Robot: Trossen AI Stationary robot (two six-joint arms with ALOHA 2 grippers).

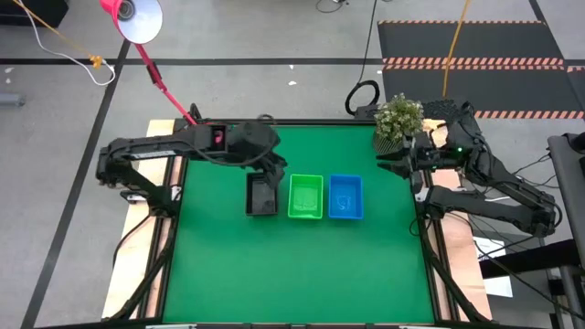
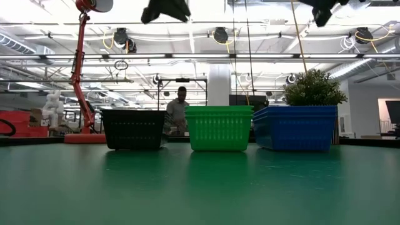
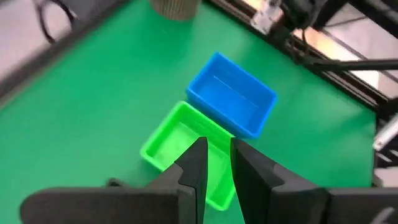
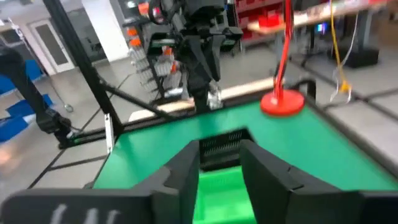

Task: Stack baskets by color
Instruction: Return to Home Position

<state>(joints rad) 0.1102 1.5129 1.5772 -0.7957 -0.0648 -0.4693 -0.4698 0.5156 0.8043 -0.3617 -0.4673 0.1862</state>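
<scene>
Your baskets (image 1: 306,197) look light and stiff; pinch a rim wall. Left jaws and right jaws stand apart, empty.

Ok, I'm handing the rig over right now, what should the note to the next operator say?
Left gripper: open, empty, high above the black stack.
Right gripper: open, empty, at the table's right edge by the potted plant.
Black stack, green stack and blue stack sit side by side mid-table; no loose baskets in view.
Done: sorting, apparently.
Left: bring both arms home.
</scene>
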